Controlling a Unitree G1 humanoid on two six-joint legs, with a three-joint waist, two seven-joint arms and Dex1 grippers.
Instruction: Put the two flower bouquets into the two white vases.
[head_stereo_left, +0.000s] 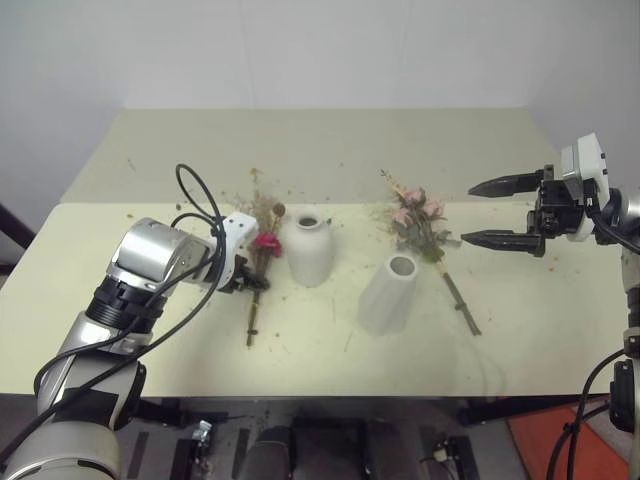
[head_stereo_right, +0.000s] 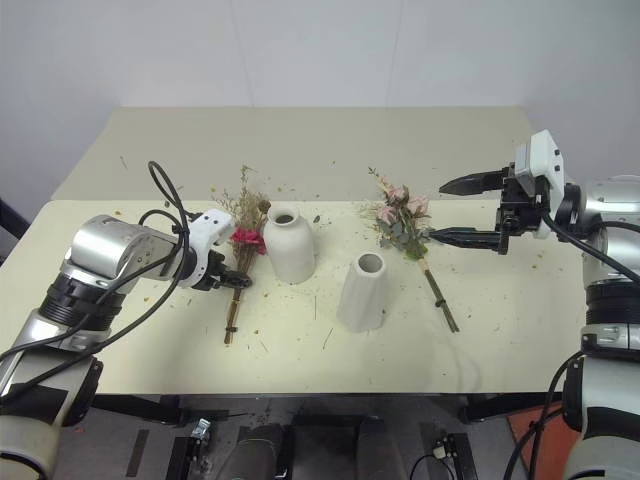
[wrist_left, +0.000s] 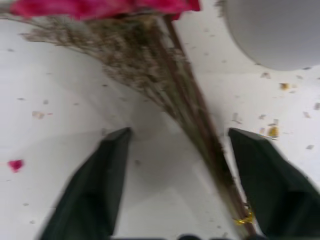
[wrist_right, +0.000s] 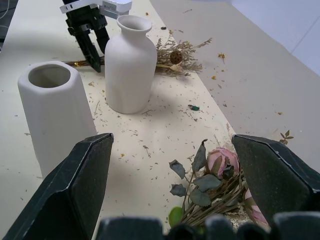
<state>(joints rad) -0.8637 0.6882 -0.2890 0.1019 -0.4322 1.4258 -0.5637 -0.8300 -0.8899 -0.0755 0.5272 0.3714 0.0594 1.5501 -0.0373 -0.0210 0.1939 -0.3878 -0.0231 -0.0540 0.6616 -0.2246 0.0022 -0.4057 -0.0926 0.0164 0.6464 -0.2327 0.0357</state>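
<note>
So on the table there are two white vases standing upright side by side: the squat round one with the narrow neck, and the taller plain one a bit nearer the front edge and to the right of it.

The dried bouquet (tan grasses, a magenta flower, a brown seed head) lies flat on the table just left of the squat vase, stems pointing toward the front edge. The left gripper is down right at those stems. From its wrist camera, the two black fingers straddle the stem bundle with the jaws partly open; one finger sits right next to the stems and the other is well clear, so they haven't clamped on anything.

The rose bouquet (pink roses, green leaves) lies flat to the right of the tall vase, its stem running back toward the front edge. The right gripper hangs in the air just right of the flower heads, jaws spread wide, holding nothing.

Little bits of dried plant are scattered all over the tabletop.
</note>
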